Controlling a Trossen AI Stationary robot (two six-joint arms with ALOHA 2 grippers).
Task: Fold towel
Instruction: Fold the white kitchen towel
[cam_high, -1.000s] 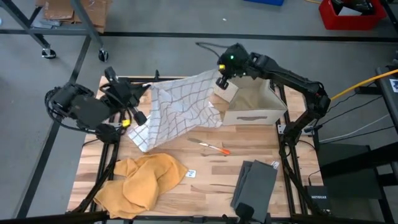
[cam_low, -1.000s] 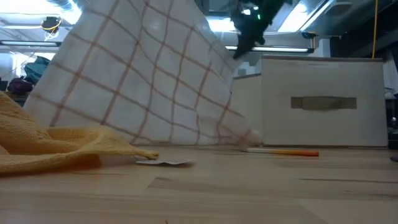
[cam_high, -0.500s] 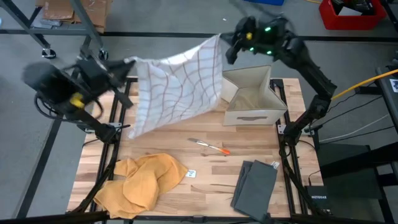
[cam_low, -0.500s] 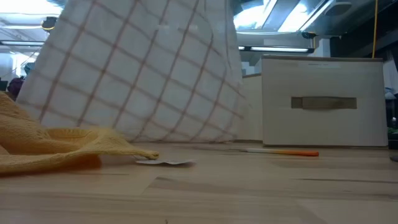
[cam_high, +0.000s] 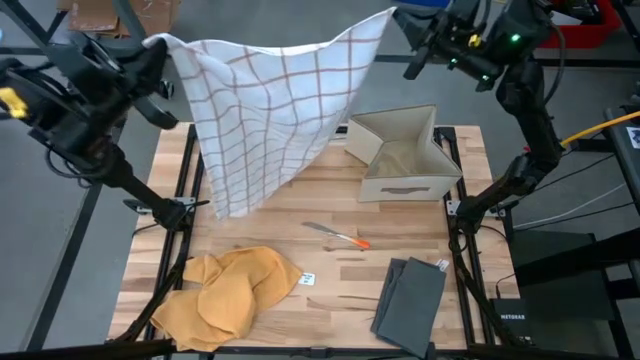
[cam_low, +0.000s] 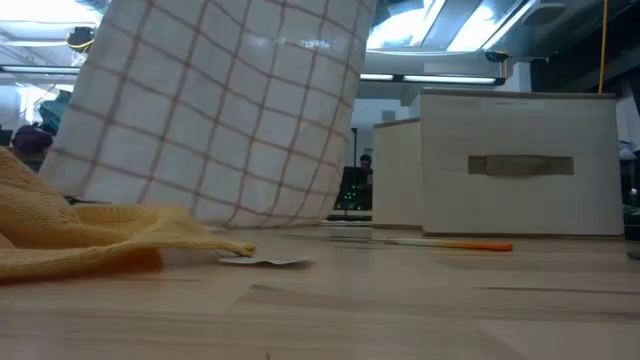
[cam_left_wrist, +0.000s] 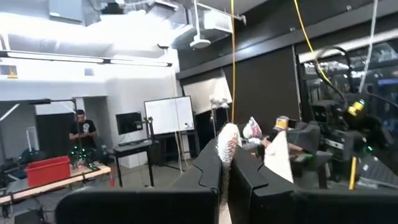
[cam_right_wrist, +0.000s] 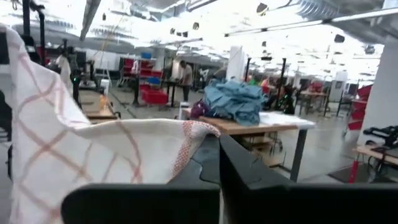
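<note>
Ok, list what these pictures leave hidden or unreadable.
- Checked towel: its top edge and both held corners are cut off by the low view's top edge.
- Table beneath the hanging towel: covered by it in the high view.
- Box interior: its walls hide part of the floor in the high view.
- Small white tag by the yellow cloth: too small to read.

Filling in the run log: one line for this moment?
checked towel: lifted, spread | left gripper: shut on corner | right gripper: shut on corner | fold: not yet
</note>
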